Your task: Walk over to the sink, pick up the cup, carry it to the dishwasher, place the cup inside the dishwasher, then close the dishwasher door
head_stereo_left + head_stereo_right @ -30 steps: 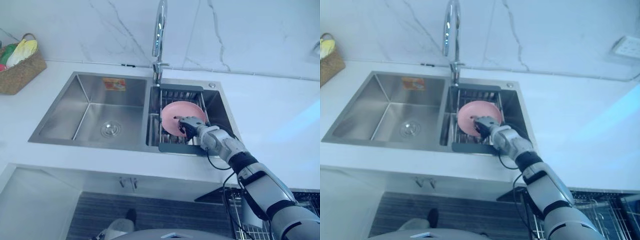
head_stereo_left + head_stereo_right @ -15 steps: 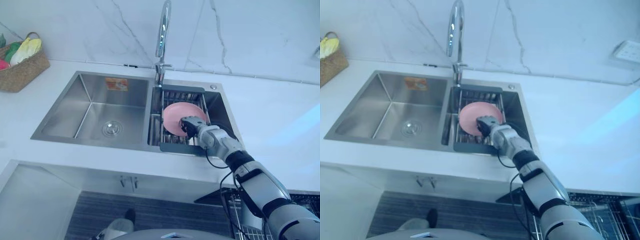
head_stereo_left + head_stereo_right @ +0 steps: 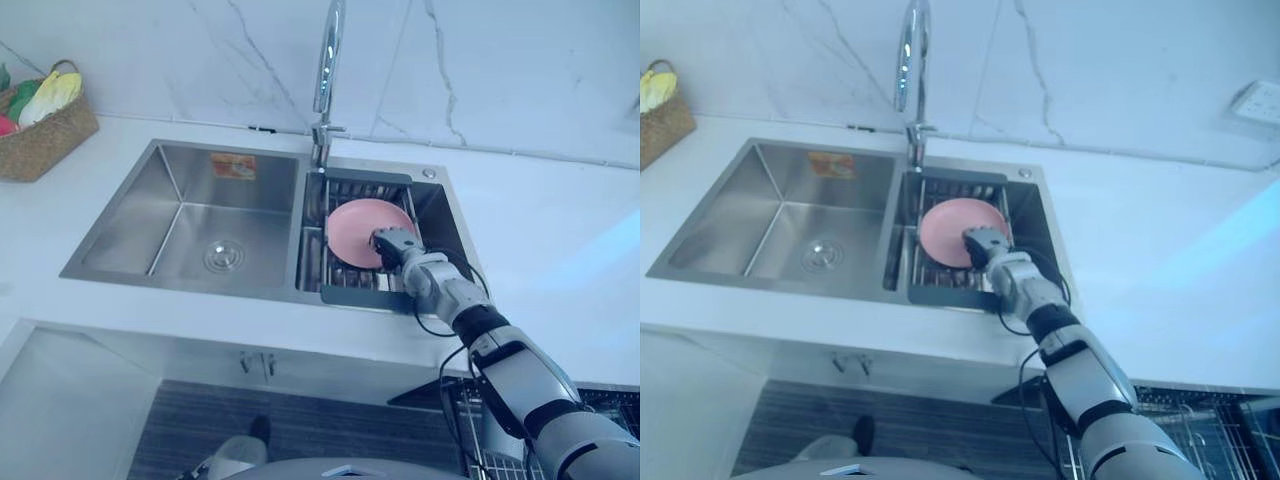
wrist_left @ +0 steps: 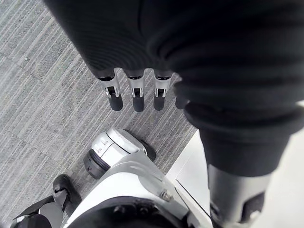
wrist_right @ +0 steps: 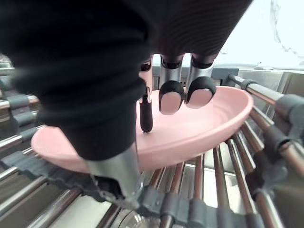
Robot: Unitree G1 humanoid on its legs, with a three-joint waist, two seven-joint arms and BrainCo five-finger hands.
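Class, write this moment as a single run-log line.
stage: at sink | right hand: at pink plate on rack, grasp unclear | left hand: open, above floor

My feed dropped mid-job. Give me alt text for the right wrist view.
The right hand is poised over a shallow pink dish, with its fingers curled and their dark tips close above the dish's inner surface. Contact cannot be confirmed. The dish rests on the metal bars of a rack.

Brushed steel sink (image 3: 185,215), smooth pink plate (image 3: 352,232)
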